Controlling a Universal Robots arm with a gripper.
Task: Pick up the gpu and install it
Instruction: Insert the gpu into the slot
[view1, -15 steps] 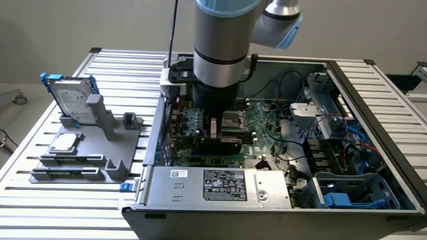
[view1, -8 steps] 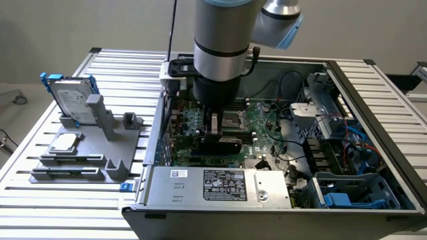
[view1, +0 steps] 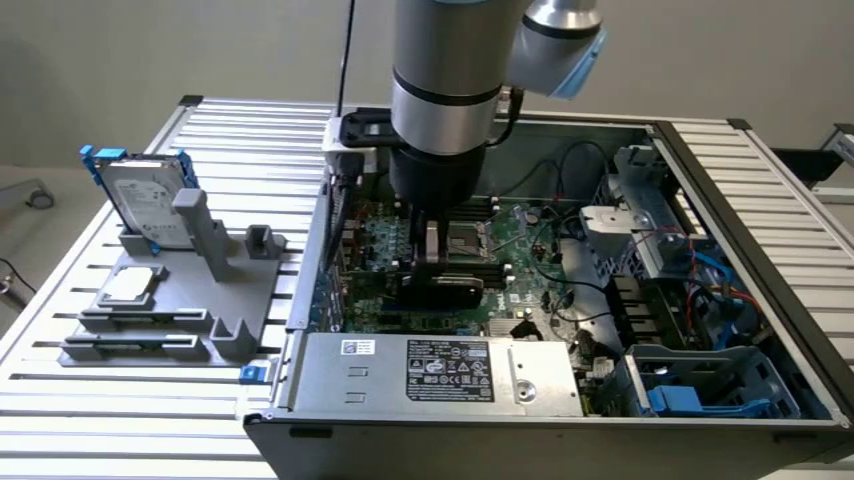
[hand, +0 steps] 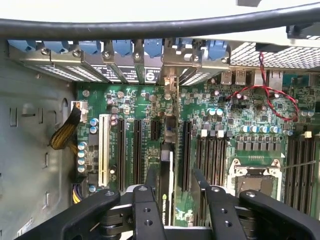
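Item: gpu (view1: 443, 285), green board with a black cover, standing on edge inside the computer case (view1: 747, 330).
Location: over the motherboard (hand: 225, 115), among the long black expansion slots (hand: 137, 150), beside the CPU socket (hand: 255, 182). The wrist view shows its thin edge (hand: 168, 165).
End effector: the end effector (hand: 173, 172) straddles the card with its fingers (hand: 150, 200) apart. Bare board shows between the card and the far finger, so it does not look clamped.
Long axis: runs along the slot from under the end effector to the row of slot covers with blue clips (hand: 125, 50) on the case wall.
Facing: the silver bracket end points at that wall. The board plane stands upright to the motherboard, with the cover face turned sideways.
Seating: it appears to sit in its slot; full depth cannot be told.
Risk 1: a half-seated edge connector, likely if the card is tilted along its length.
Risk 2: a finger dragging the card out of line, since one finger stands very near the cover.
Risk 3: fingers knocking neighbouring slots or capacitors, which crowd both sides.
Risk 4: the bracket missing its opening at the case wall.
Other stock: hard drive (view1: 140, 195) and small square chip (view1: 130, 285), on the grey fixture on the table (view1: 134, 420), well apart from the work.
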